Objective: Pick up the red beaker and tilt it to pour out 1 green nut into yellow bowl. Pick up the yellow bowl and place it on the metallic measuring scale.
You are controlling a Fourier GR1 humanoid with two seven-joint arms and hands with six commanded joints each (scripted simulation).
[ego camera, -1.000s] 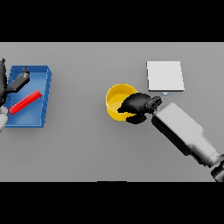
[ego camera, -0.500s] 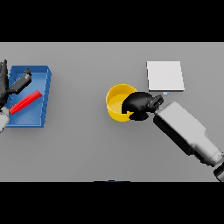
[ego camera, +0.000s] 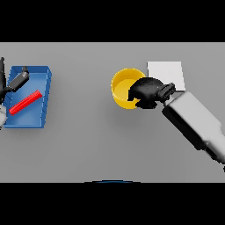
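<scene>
The yellow bowl (ego camera: 122, 86) sits right of the table's middle, and my right hand (ego camera: 148, 91) is shut on its right rim, fingers curled over the edge. Just beyond the hand, to the right, lies the flat metallic scale (ego camera: 165, 71), which the bowl does not touch. I see no green nut inside the bowl. The red beaker (ego camera: 25, 102) lies on its side in the blue tray (ego camera: 42, 79) at the far left. My left hand (ego camera: 17, 81) shows at the left edge over the tray's far corner, fingers straight, apart from the beaker.
The blue tray takes up the left side of the grey table. My right forearm (ego camera: 193, 121) crosses the lower right area. Bare grey table lies between the tray and the bowl.
The right hand and the yellow bowl have shifted a little away from me and to the right, closer to the scale. The left hand has barely moved.
</scene>
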